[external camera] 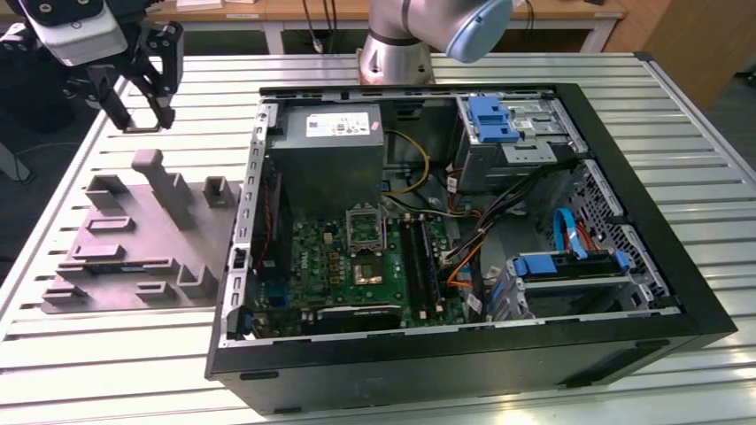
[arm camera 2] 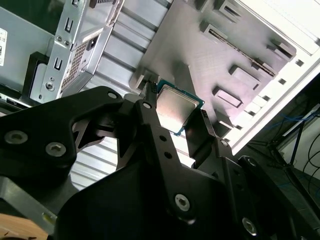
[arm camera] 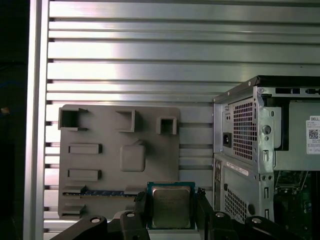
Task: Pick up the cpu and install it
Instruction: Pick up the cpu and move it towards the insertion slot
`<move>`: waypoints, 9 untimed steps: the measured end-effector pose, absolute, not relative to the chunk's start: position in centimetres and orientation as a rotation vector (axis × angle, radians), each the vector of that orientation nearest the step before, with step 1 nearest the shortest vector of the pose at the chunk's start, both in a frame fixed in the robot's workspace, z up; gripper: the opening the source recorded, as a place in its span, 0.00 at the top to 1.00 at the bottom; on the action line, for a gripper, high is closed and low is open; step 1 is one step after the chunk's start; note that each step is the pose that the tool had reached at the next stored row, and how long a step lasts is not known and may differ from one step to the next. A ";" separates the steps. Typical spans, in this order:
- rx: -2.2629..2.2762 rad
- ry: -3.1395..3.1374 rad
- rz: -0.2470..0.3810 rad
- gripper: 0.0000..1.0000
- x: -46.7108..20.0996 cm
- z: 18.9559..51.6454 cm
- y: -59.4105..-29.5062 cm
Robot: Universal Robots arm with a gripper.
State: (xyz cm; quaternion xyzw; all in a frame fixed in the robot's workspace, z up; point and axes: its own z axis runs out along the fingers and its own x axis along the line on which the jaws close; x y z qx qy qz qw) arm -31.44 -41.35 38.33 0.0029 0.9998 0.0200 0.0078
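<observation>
Slatted metal table [external camera: 106, 372] carrying a grey plastic fixture block [external camera: 130, 257] with upright posts at the exterior view's left. At centre and right, an open computer case [external camera: 697, 328] lies on its side with the motherboard [external camera: 343, 266] exposed. The arm base [external camera: 396, 53] stands at the table's far edge, its upper links cut off by the frame.

The gripper [external camera: 142, 124] hangs at the far left of the exterior view, over the table just beyond the block's far end. Its body is partly cropped, and what sits between its tips is too small to make out there. Both wrist views resolve it. The cpu [arm camera: 171, 207], silver top toward the cameras, is pinched by opposite edges between the two black fingers [arm camera 2: 156, 132]. It is held in the air clear of the block and well apart from the motherboard. In the first wrist view the gripper linkage hides one edge of the chip.
</observation>
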 end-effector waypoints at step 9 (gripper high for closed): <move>0.009 3.125 0.062 0.53 -31.1 38.3 -41.3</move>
